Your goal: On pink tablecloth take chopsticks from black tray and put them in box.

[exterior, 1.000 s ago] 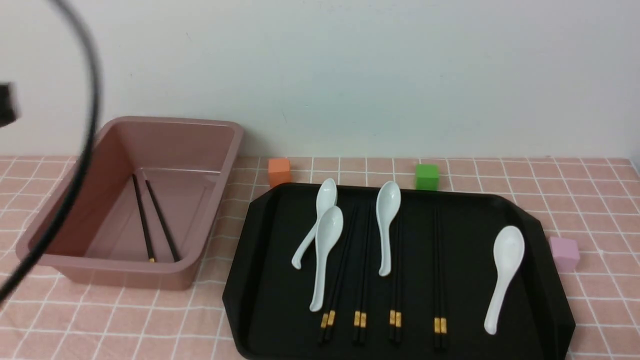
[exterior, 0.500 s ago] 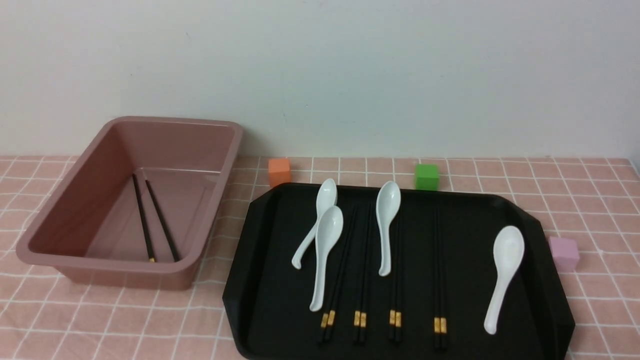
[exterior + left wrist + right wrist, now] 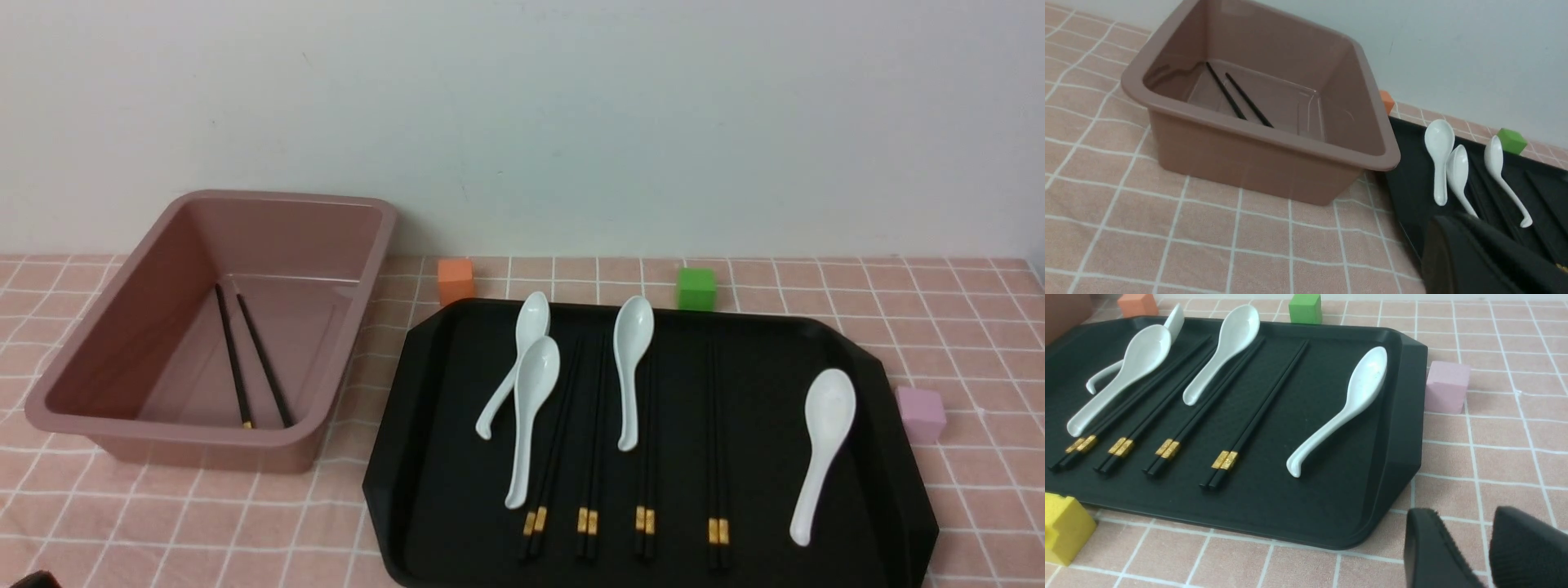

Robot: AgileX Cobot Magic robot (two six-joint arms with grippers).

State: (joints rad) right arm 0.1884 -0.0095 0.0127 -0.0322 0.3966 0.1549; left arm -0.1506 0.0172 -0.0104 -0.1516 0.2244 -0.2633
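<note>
The box stands at the left on the pink tablecloth with one pair of chopsticks lying in it; both also show in the left wrist view. The black tray holds several chopstick pairs, gold bands toward me, also in the right wrist view. My left gripper hovers over the cloth at the near left, fingers together and empty. My right gripper is open and empty over the cloth beside the tray's near right corner.
Several white spoons lie on the tray among the chopsticks, two resting over pairs. An orange cube and a green cube sit behind the tray, a pink cube at its right. A yellow cube sits at its near edge.
The left arm's cable and body have left the upper left of the front view. Only a dark bit now shows at its bottom left corner. Objects have not moved.
</note>
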